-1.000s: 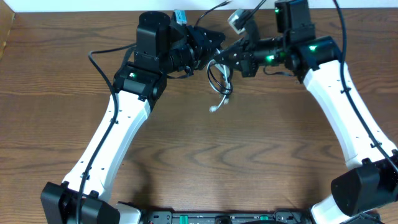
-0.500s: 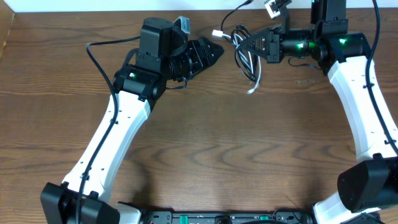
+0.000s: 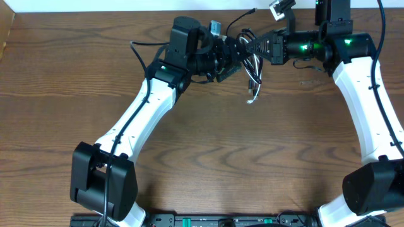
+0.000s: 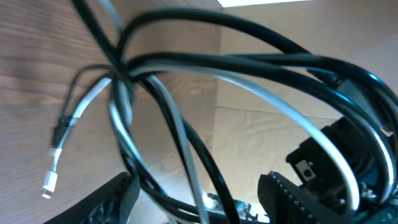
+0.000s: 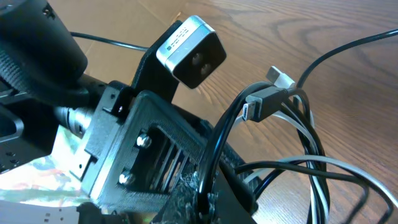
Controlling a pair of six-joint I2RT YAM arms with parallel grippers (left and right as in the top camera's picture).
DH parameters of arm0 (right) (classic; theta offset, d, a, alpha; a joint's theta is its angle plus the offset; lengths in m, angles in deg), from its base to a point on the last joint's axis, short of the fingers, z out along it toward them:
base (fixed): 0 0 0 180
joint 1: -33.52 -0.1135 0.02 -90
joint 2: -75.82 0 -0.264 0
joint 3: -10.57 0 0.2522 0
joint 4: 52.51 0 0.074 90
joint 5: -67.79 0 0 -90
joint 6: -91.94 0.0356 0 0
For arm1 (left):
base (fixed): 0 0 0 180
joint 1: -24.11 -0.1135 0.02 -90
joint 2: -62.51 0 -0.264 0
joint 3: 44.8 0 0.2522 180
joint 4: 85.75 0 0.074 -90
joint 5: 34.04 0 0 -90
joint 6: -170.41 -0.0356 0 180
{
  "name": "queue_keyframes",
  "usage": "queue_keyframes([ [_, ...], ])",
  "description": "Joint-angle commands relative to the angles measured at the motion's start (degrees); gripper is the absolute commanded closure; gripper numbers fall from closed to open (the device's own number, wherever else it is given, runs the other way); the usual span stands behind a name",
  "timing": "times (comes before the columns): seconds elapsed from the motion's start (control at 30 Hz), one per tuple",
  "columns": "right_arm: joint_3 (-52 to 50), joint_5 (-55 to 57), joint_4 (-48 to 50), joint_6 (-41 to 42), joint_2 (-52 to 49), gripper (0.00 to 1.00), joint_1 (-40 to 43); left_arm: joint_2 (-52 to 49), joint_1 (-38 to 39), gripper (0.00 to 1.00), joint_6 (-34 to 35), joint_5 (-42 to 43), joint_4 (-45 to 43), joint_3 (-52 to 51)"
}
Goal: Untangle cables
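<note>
The cables are blurred and cut off by the left wrist view's edges, and overhead their crossings are too small to tell.

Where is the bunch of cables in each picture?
Overhead: the cables hang at the top middle, one white end dangling down.
Left wrist: they loop across nearly the whole picture, very close.
Right wrist: they loop through the right half.
Shared landmark: the brown wooden table behind them.

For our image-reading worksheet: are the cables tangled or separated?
Tangled. The cables cross and loop through each other, black and white together, as one bunch pinched in the shut right claw.
</note>
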Motion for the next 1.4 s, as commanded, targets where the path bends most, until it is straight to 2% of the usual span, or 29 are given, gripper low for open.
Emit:
queue_keyframes([
  [0.0,0.1,-0.6,0.2,0.3,1.5,0.99,-0.1,-1.4,1.4,0.34,1.9,2.2,-0.6,0.6],
  [0.03,0.1,-0.6,0.2,0.3,1.5,0.99,-0.1,-1.8,1.7,0.35,1.9,2.1,-0.6,0.6],
  [0.13,0.1,-0.6,0.2,0.3,1.5,0.99,-0.1,-3.1,2.5,0.54,1.9,1.8,-0.7,0.6],
  [0.17,0.1,-0.6,0.1,0.3,1.5,0.99,-0.1,-3.4,2.6,0.65,1.8,1.7,-0.7,0.6],
  [0.2,0.1,-0.5,0.0,0.3,1.5,0.99,-0.1,-3.4,2.6,0.87,1.5,1.4,-0.6,0.6],
  [0.23,0.1,-0.3,-0.1,0.3,1.5,0.99,-0.1,-3.4,2.4,0.92,0.6,1.3,-0.7,0.6],
  [0.37,0.1,10.6,-2.8,6.6,1.5,0.99,0.3,-2.8,1.0,0.93,-4.0,1.3,-0.9,0.6],
  [0.47,0.1,30.2,-8.5,15.5,1.4,0.99,0.6,-0.7,0.2,0.93,-6.5,1.3,-0.8,0.6],
  [0.5,0.1,41.9,-11.6,19.7,1.3,0.99,0.6,0.8,0.0,0.92,-7.7,1.3,-0.8,0.6],
  [0.63,0.1,56.9,-15.8,23.7,-0.2,0.99,0.6,6.7,0.0,0.92,-10.8,1.3,-0.8,0.6],
  [0.93,0.1,55.8,-18.7,23.7,-9.2,0.99,0.7,20.2,-2.9,0.92,-16.3,-0.9,-0.8,0.6],
  [1.1,0.1,52.0,-18.8,22.8,-14.0,0.99,0.8,26.9,-7.6,0.93,-21.7,-5.7,0.6,0.6],
  [1.17,0.1,46.3,-18.8,17.7,-14.3,0.99,1.1,29.2,-10.0,0.93,-24.9,-10.1,6.4,0.6],
  [1.27,0.1,39.6,-18.2,14.0,-13.0,0.99,1.9,29.7,-10.8,0.93,-27.7,-11.8,14.1,0.6],
  [1.37,0.1,32.5,-17.2,11.3,-10.7,0.99,3.2,28.6,-10.8,0.93,-32.6,-12.1,26.1,0.6],
])
